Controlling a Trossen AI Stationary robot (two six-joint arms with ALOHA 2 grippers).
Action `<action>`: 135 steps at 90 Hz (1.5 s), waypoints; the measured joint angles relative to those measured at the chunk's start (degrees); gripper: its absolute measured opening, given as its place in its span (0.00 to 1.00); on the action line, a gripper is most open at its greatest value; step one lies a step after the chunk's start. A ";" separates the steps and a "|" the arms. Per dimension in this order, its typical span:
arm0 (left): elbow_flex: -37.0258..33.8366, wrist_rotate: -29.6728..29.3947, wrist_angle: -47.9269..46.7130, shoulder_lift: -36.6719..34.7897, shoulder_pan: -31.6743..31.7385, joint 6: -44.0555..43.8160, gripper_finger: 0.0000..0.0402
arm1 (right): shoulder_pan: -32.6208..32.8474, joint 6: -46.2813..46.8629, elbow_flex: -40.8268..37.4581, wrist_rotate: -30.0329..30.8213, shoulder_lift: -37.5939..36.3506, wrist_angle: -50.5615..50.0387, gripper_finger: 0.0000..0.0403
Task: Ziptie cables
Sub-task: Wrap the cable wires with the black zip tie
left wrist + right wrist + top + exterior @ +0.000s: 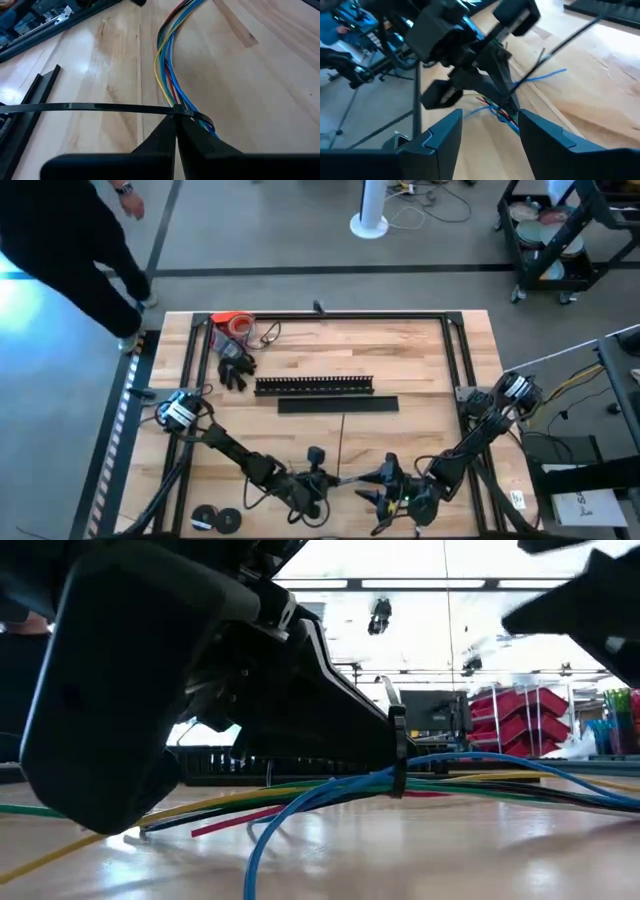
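Observation:
A bundle of thin cables (167, 65), blue, yellow, red, green and black, lies on the wooden table near its front edge and also shows in the low view (300, 795). A black ziptie (398, 755) loops around the bundle. Its long tail (85, 107) runs off free toward the table's far side (342, 442). My left gripper (176, 131) is shut at the loop (322, 480). My right gripper (490, 132) stands open just right of it (385, 483), facing the left gripper, with nothing between its fingers. My left gripper pinches the ziptie between its two fingertips, right where the band crosses the cable bundle (175, 111). The fingers slant down at it from the table's left. The bundle lies on the table under the loop, and the ziptie's tail sticks out free to one side.
A long black slotted bar (314, 385) and a flat black strip (338, 405) lie mid-table beyond the grippers. A black glove (235, 368) and an orange-red roll (235, 323) sit at the far left, dark rolls (215, 520) at the near left. A person (70, 240) stands beyond the far left corner.

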 joint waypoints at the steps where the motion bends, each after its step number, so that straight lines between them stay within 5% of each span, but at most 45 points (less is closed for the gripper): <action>1: 0.00 0.00 0.03 0.00 0.00 0.01 0.00 | 0.00 -0.07 0.09 0.00 0.00 0.02 0.43; 28: 0.00 0.02 0.69 0.00 0.00 0.76 0.00 | 1.47 -5.99 12.33 -1.98 6.79 -5.41 0.42; 61: 0.00 0.04 0.73 0.00 -0.02 0.74 0.00 | 1.49 22.79 39.05 6.97 18.53 -56.61 0.42; 86: 0.00 0.04 0.15 0.00 -0.02 0.74 0.00 | -2.57 33.44 45.02 7.05 26.01 -56.93 0.40; 135: -0.03 -0.12 -1.61 0.00 -0.11 0.86 0.00 | -7.32 43.46 45.03 -1.62 26.02 -62.33 0.31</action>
